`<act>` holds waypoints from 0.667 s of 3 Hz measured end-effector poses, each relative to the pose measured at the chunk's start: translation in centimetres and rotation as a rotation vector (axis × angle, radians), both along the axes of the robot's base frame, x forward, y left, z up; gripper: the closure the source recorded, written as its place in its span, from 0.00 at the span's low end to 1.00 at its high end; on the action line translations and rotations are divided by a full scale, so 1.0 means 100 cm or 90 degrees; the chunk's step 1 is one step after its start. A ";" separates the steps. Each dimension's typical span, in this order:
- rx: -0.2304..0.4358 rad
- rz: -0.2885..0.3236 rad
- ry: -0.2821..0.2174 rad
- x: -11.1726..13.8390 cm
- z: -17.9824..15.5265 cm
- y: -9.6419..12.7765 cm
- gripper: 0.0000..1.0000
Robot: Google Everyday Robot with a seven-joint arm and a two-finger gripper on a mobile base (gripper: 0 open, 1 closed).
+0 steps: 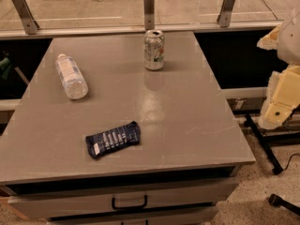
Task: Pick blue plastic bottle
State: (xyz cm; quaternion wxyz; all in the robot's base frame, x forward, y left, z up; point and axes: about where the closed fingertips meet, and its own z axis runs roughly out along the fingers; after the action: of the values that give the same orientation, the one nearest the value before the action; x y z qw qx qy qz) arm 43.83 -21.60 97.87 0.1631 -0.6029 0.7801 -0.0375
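The blue plastic bottle (71,76) lies on its side at the left of the grey table (187,111), its white cap pointing to the far edge. It is clear and ribbed, with a pale label. My gripper (280,97) shows as a pale yellowish-white shape at the right edge of the camera view. It is off the table's right side, far from the bottle, and holds nothing I can see.
A silver-green drink can (154,49) stands upright at the table's far middle. A dark blue snack wrapper (113,139) lies near the front left. Drawers with a black handle (129,203) sit below. A glass railing with metal posts (149,7) runs behind.
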 end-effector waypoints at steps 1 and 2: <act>0.000 0.000 0.000 0.000 0.000 0.000 0.00; 0.031 0.043 -0.021 0.036 0.003 0.053 0.00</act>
State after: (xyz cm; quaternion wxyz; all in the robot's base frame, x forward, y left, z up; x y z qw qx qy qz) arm 47.39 -16.33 98.19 0.1917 -0.6237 0.7574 -0.0227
